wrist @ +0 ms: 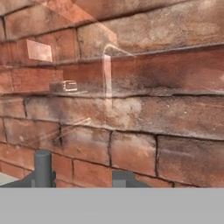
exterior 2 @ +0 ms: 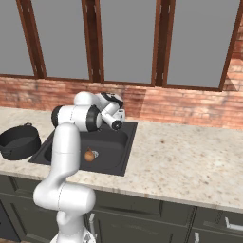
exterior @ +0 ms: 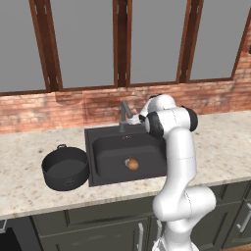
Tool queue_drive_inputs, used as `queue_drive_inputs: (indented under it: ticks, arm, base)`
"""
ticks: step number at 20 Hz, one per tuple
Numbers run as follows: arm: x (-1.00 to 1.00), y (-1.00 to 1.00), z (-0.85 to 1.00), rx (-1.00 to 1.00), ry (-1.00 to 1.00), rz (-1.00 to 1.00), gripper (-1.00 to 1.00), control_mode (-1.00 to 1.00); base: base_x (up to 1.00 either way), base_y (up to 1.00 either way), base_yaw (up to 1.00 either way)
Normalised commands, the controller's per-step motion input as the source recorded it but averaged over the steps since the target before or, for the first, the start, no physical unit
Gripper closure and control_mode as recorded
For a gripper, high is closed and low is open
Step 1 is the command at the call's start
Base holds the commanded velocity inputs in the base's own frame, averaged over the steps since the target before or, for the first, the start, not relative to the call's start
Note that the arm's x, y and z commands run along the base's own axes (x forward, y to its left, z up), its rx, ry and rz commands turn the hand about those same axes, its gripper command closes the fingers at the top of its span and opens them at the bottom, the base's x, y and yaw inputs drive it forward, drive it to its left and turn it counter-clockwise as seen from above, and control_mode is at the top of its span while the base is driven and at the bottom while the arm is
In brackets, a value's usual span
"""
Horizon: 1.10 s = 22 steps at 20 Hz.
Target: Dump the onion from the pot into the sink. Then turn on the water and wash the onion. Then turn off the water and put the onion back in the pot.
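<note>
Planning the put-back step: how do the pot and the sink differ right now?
The pot is round and stands empty on the counter; the sink is rectangular, set into the counter, and holds the onion near its middle. The pot is smaller and sits left of the sink. Both are dark.

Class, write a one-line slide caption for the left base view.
Onion lies in the sink, empty pot beside it, arm reaching toward the tap.

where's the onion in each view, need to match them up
Left base view: the onion lies in the sink, just left of the arm, near picture centre.
Right base view: the onion lies in the sink, left of centre, right beside the arm.
Hand view: brick wall ahead.
Shared landmark: the black sink, in both base views.
</note>
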Motion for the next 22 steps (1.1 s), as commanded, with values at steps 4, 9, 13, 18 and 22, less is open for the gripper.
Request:
queue_drive_inputs:
  ticks: [4,9,13,18,22]
  arm:
    - [0.00,-1.00,-0.03,0.01,0.02,-0.01,1.00,-1.00]
    - [0.00,-1.00,-0.05,0.02,0.03,-0.02,1.00,-1.00]
    - [0.00,-1.00,-0.07,0.02,0.02,-0.02,1.00,-1.00]
    - [0.00,-1.00,-0.09,0.02,0.01,-0.02,1.00,-1.00]
    - [0.00,-1.00,-0.10,0.03,0.02,-0.02,1.00,-1.00]
  base:
    - [0.00,0.00,0.00]
    - [0.00,0.00,0.00]
    - [0.00,0.00,0.00]
    - [0.00,0.00,0.00]
    - [0.00,0.00,0.00]
